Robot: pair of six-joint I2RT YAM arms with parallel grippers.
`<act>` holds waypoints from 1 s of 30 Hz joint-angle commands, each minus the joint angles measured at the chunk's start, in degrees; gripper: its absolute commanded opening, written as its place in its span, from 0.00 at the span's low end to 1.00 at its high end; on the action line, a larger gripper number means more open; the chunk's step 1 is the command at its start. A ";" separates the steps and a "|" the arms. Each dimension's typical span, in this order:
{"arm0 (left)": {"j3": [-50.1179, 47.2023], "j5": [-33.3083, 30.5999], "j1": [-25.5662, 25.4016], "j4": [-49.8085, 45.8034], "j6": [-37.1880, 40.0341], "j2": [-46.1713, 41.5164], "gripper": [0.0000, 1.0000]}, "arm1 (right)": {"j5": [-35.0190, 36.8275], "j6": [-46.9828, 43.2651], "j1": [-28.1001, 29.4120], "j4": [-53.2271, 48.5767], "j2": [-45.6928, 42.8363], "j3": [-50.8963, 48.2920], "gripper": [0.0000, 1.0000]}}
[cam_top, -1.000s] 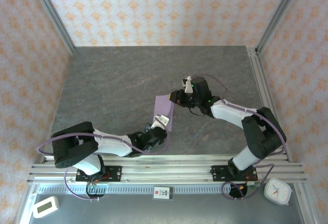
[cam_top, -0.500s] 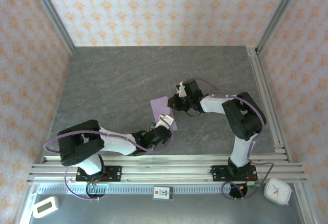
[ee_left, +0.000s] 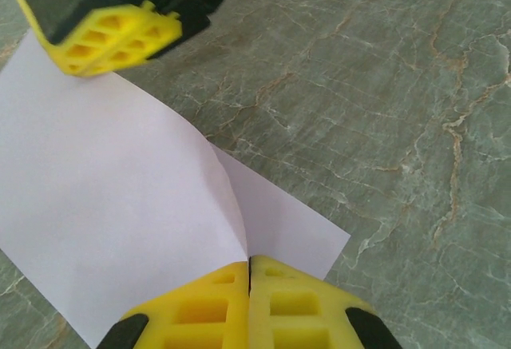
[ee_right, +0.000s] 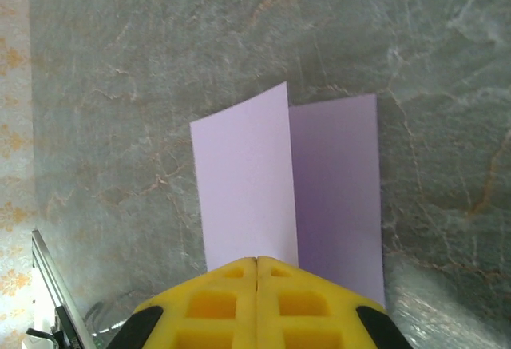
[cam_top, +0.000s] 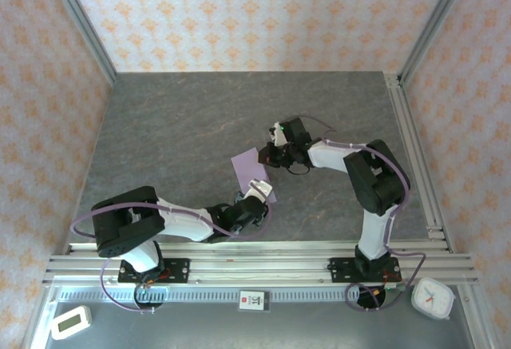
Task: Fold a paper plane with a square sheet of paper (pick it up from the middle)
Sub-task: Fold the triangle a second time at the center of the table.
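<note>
From above, the square sheet of paper (cam_top: 252, 170) lies near the middle of the grey marbled table (cam_top: 176, 133), bent up along a crease and caught between the two arms. The left gripper (cam_top: 257, 188) reaches in from the near side and meets the sheet's near end, while the right gripper (cam_top: 268, 156) comes in from the far right and meets its far end. At this size the view does not show how either pair of jaws stands. In the left wrist view, the left gripper (ee_left: 250, 266) has its yellow jaws pressed flat together, pinching the paper (ee_left: 112, 205) at the fold, where one flap curls up over the other. The right gripper's yellow tip sits on the sheet's far edge. In the right wrist view, the right gripper (ee_right: 257, 263) is likewise shut tight, its tip over the left flap, and the pale lilac sheet (ee_right: 247, 181) spreads away from it in two flaps, the left one brighter, the right one in shade.
</note>
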 commanded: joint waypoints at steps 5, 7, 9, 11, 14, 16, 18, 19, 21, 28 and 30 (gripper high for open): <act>-1.23 2.45 0.35 1.13 -0.27 -0.43 0.00 | -0.33 -2.23 -0.31 -2.69 -3.02 2.48 0.05; -1.97 3.31 0.35 1.57 -0.60 -0.88 0.00 | -1.10 -2.66 -0.31 -3.08 -2.46 3.26 0.05; -2.46 3.85 0.29 1.65 -0.95 -1.41 0.00 | -1.57 -3.11 0.00 -3.82 -1.25 4.29 0.04; -3.02 3.53 0.32 1.58 -1.41 -1.94 0.00 | -1.52 -3.70 0.54 -4.52 0.14 4.98 0.04; -3.33 2.84 0.36 1.42 -1.40 -2.32 0.00 | -1.40 -3.67 0.83 -3.87 1.31 4.01 0.03; -3.24 2.68 0.33 1.13 -1.26 -2.33 0.00 | -0.72 -3.59 0.79 -2.77 1.52 2.34 0.03; -3.10 2.63 0.31 1.30 -1.25 -2.32 0.00 | -0.38 -3.54 0.46 -1.82 1.84 1.06 0.01; -2.91 2.57 0.32 1.23 -1.11 -2.19 0.00 | -0.25 -3.32 0.18 -1.26 2.01 0.35 0.01; -2.54 2.77 0.30 0.95 -0.81 -2.12 0.00 | 0.05 -3.40 -0.35 -0.71 2.76 -0.22 0.00; -0.63 3.86 0.36 0.36 -0.07 -1.71 0.00 | 1.14 -6.27 -0.92 -3.17 6.75 1.16 0.00; 0.52 3.84 0.51 -0.51 0.17 -1.41 0.00 | 1.44 -7.17 -0.87 -3.91 7.34 1.21 0.00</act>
